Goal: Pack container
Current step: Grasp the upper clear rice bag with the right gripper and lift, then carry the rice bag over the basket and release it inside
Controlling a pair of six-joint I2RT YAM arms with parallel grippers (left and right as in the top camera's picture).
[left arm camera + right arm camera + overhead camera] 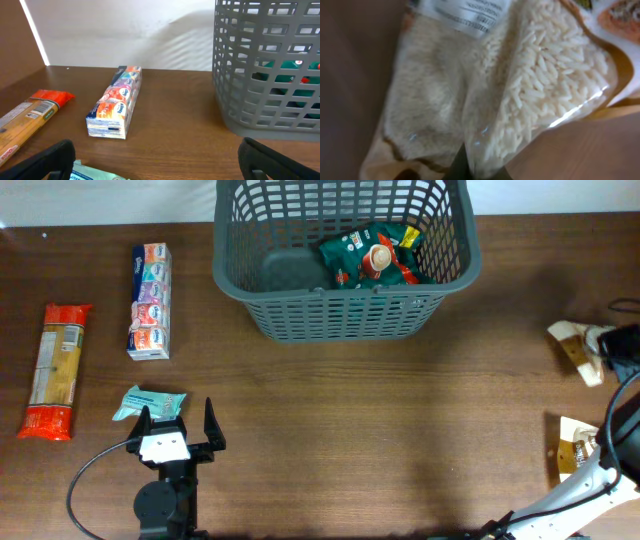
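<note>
Your left tool (177, 412) stood wide open, well above the desk (400, 430). A teal packet (150, 402) lay just ahead of its left finger, probably so the jaws could straddle it for the next pick. The basket (345, 315) sat well ahead and to that tool's right, with a green packet (375, 255) already inside. A box (150, 300) and pasta (55, 370) lay ahead-left, not yet packed. Your right tool (620, 343) was close against a rice bag (520, 90). I couldn't tell whether it gripped the bag: the bag filled its camera, and the overhead view cut that tool off at the edge.
</note>
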